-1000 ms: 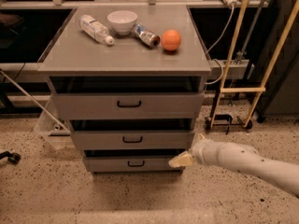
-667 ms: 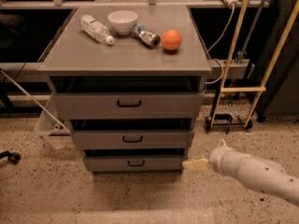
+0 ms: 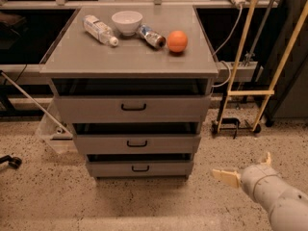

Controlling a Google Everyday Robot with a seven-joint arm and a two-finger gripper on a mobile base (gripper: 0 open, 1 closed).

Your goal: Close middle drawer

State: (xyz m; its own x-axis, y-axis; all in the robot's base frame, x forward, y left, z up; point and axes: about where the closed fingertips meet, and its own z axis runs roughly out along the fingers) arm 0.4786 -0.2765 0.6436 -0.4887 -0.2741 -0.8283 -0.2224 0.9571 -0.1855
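The grey cabinet (image 3: 130, 57) stands in the middle of the camera view with three drawers. The middle drawer (image 3: 137, 143) has a flat grey front and a small black handle (image 3: 137, 143); a dark gap shows above its front. The top drawer (image 3: 133, 108) and the lowest drawer (image 3: 140, 168) sit above and below it. My gripper (image 3: 245, 168) is at the lower right, above the floor, well to the right of the cabinet and touching nothing. Its cream fingers (image 3: 225, 176) are spread apart and hold nothing.
On the cabinet top lie a clear water bottle (image 3: 99, 30), a white bowl (image 3: 127, 21), a can (image 3: 151, 36) and an orange (image 3: 177, 41). A yellow-poled stand on wheels (image 3: 245, 88) is to the right. A clear bin (image 3: 52, 129) sits left of the cabinet.
My gripper has pulled back from the cabinet's lower right corner, moving right and up over the floor. The drawers look unchanged.
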